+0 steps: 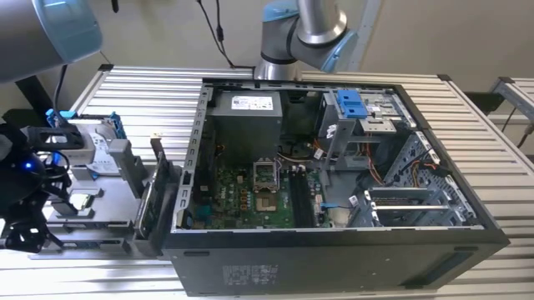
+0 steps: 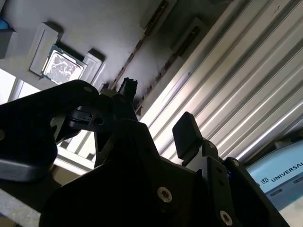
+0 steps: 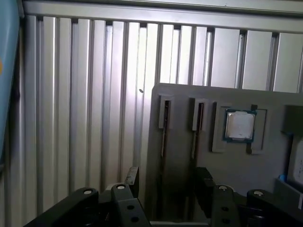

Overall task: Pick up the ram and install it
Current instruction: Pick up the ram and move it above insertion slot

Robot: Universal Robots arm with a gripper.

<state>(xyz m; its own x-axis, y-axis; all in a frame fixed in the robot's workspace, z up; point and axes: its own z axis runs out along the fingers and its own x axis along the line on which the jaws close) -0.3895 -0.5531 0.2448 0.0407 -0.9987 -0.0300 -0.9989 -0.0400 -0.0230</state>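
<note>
Standing on edge in a narrow slot of the grey tray (image 3: 180, 94): the ram (image 3: 164, 127), with a second stick (image 3: 196, 126) in the slot just beside it. Probably light, stiff and brittle, with bare chips on its faces. Best pinched across the thin body near the top edge and drawn straight up out of the slot.

Poised over the two slots, fingers (image 3: 204, 184) spread apart and grasping nothing. Seated in its own pocket next to the second stick, a square silver processor (image 3: 239, 125), near enough to be brushed by a finger.

Underneath, a ribbed metal surface (image 3: 94, 94). Toward the exterior view's right, an open computer case (image 1: 334, 250), green board (image 1: 250, 194) exposed, a metal cage (image 1: 367, 125) crowding close beside it.
</note>
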